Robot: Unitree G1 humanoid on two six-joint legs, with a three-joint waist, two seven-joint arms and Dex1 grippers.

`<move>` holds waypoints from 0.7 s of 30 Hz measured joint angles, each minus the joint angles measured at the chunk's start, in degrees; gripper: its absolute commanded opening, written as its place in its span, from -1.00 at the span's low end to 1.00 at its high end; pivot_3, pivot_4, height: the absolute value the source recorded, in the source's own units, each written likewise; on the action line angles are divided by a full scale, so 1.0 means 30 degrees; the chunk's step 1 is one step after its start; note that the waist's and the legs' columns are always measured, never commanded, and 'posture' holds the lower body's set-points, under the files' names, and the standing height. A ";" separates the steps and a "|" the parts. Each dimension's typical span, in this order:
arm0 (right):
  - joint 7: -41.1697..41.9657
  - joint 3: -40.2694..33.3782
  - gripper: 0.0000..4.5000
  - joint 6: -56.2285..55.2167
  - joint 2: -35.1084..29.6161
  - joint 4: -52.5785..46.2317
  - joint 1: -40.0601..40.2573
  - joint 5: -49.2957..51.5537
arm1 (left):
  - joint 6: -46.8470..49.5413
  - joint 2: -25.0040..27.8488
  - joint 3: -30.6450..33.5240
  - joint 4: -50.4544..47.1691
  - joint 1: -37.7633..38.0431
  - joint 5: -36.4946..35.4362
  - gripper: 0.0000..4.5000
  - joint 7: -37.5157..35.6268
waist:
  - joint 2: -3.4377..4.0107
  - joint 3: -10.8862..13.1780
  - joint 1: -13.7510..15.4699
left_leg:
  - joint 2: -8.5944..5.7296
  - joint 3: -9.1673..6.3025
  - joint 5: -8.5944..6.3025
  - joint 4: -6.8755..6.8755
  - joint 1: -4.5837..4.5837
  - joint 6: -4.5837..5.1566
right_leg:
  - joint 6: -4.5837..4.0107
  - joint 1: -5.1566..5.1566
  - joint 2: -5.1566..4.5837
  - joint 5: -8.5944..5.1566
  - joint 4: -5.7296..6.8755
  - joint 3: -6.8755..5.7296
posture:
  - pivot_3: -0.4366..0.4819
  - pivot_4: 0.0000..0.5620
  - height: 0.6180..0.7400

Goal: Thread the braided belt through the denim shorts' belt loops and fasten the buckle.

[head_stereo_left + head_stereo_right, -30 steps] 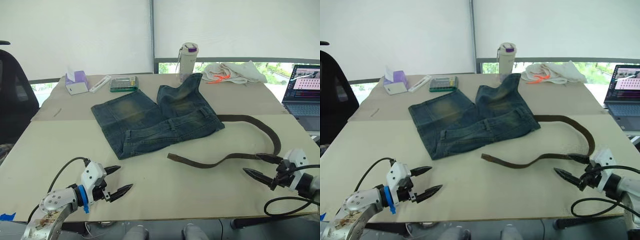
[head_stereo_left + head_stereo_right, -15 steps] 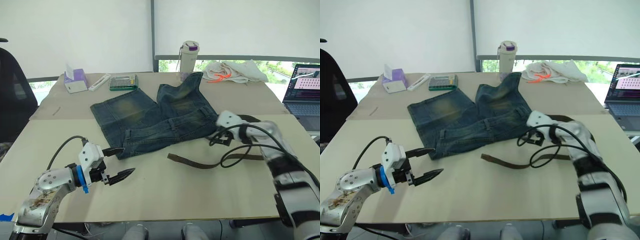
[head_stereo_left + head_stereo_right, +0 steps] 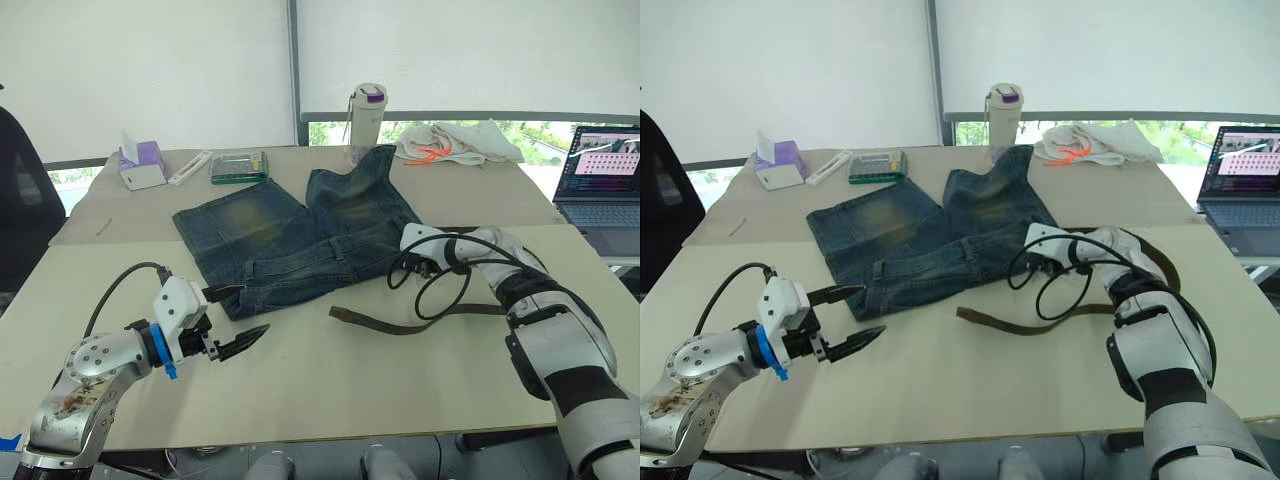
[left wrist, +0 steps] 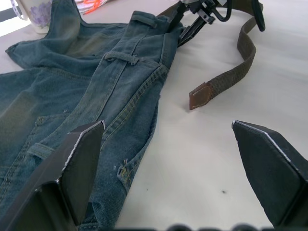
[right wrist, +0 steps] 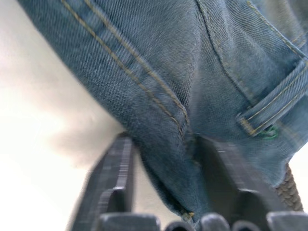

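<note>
The denim shorts [image 3: 290, 235] lie flat mid-table, waistband toward me. A belt loop [image 4: 118, 57] shows on the waistband. The braided belt [image 3: 400, 326] lies on the table right of the shorts, its brown tip [image 4: 199, 95] just off the waistband; its far part curves behind my right arm. The buckle is hidden. My right gripper [image 3: 405, 264] is closing on the waistband's right corner, with the denim edge [image 5: 166, 159] between its fingers. My left gripper [image 3: 250, 310] hovers open at the waistband's left corner, holding nothing.
At the back stand a tissue box [image 3: 140, 165], a green case [image 3: 238, 165], a tumbler [image 3: 365, 118] and a white cloth with orange cord [image 3: 455, 140]. A laptop [image 3: 600, 185] sits at the right. My right arm's black cable [image 3: 440, 290] loops over the belt.
My right arm swung from the table's front right to the waistband's right corner and its fingers began closing on the denim. My left gripper rose, still open.
</note>
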 measured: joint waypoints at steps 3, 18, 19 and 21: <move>-0.0017 -0.0119 -0.99 -0.0004 -0.0036 0.0065 0.0001 0.0040 | 0.0050 -0.0030 -0.0046 -0.0289 -0.0153 -0.0010 1.00 0.0111 | 0.0003 0.0001 -0.0001 | -0.0001 0.0000 0.0000 -0.0002 0.0000 -0.0001 | 0.0000 -0.0002 -0.0001 0.0000 0.0001 0.0000 | -0.05 -0.47 1.00; 0.8358 -0.3451 -0.99 0.6551 -0.7112 -1.5870 1.0277 0.4507 | 0.0214 -0.0048 -0.1654 -0.0782 -0.0651 -0.0256 1.00 -0.0374 | 0.0060 -0.0002 0.0614 | -0.0002 -0.0023 -0.0002 0.0012 -0.0036 0.0002 | 0.0008 0.0018 -0.0015 -0.0008 -0.0021 -0.0052 | -0.05 -0.47 1.00; 0.8467 -0.3674 -0.99 0.7175 -0.7523 -1.6977 1.1098 0.4761 | 0.0187 -0.0048 -0.1707 -0.0761 -0.0630 -0.0241 1.00 -0.0442 | 0.0062 -0.0003 0.0629 | -0.0002 -0.0020 -0.0002 0.0015 -0.0032 0.0002 | 0.0009 0.0017 -0.0015 -0.0009 -0.0024 -0.0052 | -0.05 -0.47 1.00; 0.8524 -0.4221 -0.99 0.8380 -0.8267 -1.9027 1.2602 0.5173 | 0.0171 -0.0048 -0.1781 -0.0723 -0.0670 -0.0236 1.00 -0.0488 | 0.0059 -0.0002 0.0626 | -0.0003 -0.0019 -0.0002 0.0017 -0.0036 0.0002 | 0.0011 0.0021 -0.0016 -0.0011 -0.0032 -0.0053 | -0.05 -0.47 1.00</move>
